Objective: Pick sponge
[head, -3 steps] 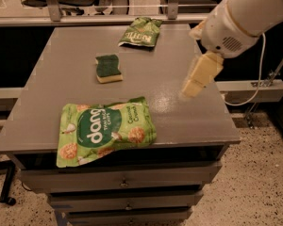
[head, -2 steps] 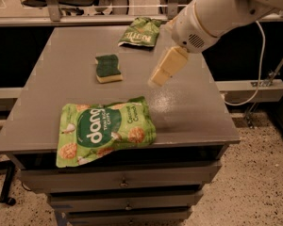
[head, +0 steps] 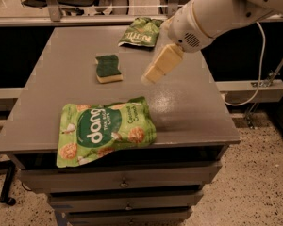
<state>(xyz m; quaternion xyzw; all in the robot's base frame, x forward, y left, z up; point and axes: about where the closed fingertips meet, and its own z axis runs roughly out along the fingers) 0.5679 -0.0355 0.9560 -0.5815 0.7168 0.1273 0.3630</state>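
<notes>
The sponge (head: 108,68), dark green on top with a pale yellow base, lies flat on the grey table (head: 188,102) left of the middle, toward the back. My gripper (head: 153,72), with pale yellow blocky fingers, hangs above the table to the right of the sponge, pointing down and left. It is apart from the sponge and holds nothing that I can see. The white arm reaches in from the upper right.
A large green Dang snack bag (head: 104,131) lies at the table's front left. A smaller dark green snack pouch (head: 141,32) lies at the back edge. Drawers sit below the tabletop. A chair base and cables stand beyond the table.
My gripper has moved left across the table, from over the right side to just right of the sponge. The sponge and bags have not moved.
</notes>
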